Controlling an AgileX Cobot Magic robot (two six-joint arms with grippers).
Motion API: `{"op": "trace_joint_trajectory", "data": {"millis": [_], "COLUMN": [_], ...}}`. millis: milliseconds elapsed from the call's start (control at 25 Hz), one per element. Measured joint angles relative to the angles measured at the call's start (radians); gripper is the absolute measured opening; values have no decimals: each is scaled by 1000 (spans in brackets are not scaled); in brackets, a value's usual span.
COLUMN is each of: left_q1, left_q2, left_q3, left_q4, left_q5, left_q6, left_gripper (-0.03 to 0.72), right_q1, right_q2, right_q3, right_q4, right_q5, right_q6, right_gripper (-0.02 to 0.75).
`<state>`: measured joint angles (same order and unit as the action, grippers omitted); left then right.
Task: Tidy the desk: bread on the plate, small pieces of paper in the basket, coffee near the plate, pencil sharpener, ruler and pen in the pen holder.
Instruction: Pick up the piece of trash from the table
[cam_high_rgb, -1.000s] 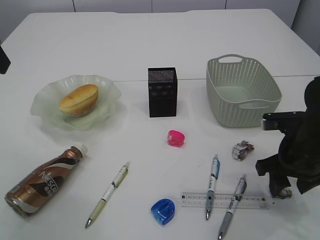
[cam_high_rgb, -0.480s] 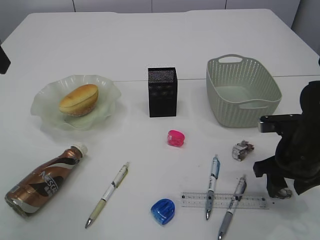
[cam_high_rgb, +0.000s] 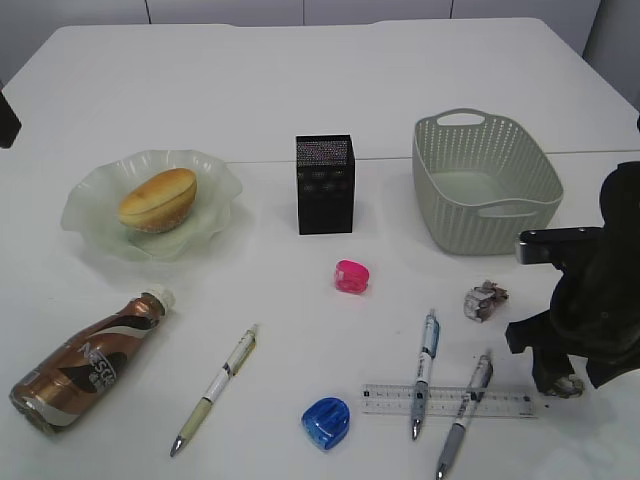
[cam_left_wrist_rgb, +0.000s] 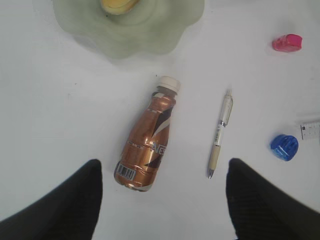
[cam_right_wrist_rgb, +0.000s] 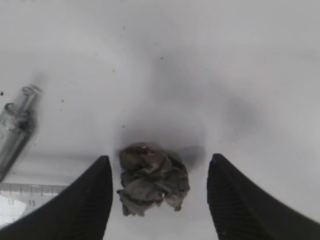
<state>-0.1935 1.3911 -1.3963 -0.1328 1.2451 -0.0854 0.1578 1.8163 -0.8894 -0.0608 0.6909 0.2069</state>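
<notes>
Right gripper (cam_right_wrist_rgb: 157, 195) is down low over the desk (cam_high_rgb: 300, 80), fingers spread, and a crumpled paper ball (cam_right_wrist_rgb: 154, 184) sits right between them, touched by neither. From the front, the black right arm (cam_high_rgb: 590, 310) stands bent at the desk's right edge, its gripper tip down by the ruler's (cam_high_rgb: 448, 401) right end. A second paper wad (cam_high_rgb: 484, 300) lies between that arm and the basket (cam_high_rgb: 484, 180). Two pens (cam_high_rgb: 424, 368) lie across the ruler. Bread (cam_high_rgb: 157, 198) is on the plate (cam_high_rgb: 150, 205). Coffee (cam_high_rgb: 90, 360) lies on its side near the plate. The holder (cam_high_rgb: 325, 183) stands mid-desk, a pink sharpener (cam_high_rgb: 351, 276) in front of it, a blue one (cam_high_rgb: 326, 421) nearer. Left gripper (cam_left_wrist_rgb: 162, 200) hovers high above the coffee, jaws wide, holding nothing, another pen (cam_left_wrist_rgb: 220, 134) beside the bottle.
</notes>
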Motion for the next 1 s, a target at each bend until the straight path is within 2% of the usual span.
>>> {"op": "trace_joint_trajectory", "data": {"millis": [1000], "left_q1": [0], "left_q2": [0], "left_q3": [0], "left_q4": [-5], "left_q5": [0], "left_q6": [-10], "left_gripper": [559], "right_q1": [0], "right_q2": [24], "right_q3": [-1], "right_q4": [-18], "right_q5": [2], "right_q6": [-2], "right_gripper": [467]}}
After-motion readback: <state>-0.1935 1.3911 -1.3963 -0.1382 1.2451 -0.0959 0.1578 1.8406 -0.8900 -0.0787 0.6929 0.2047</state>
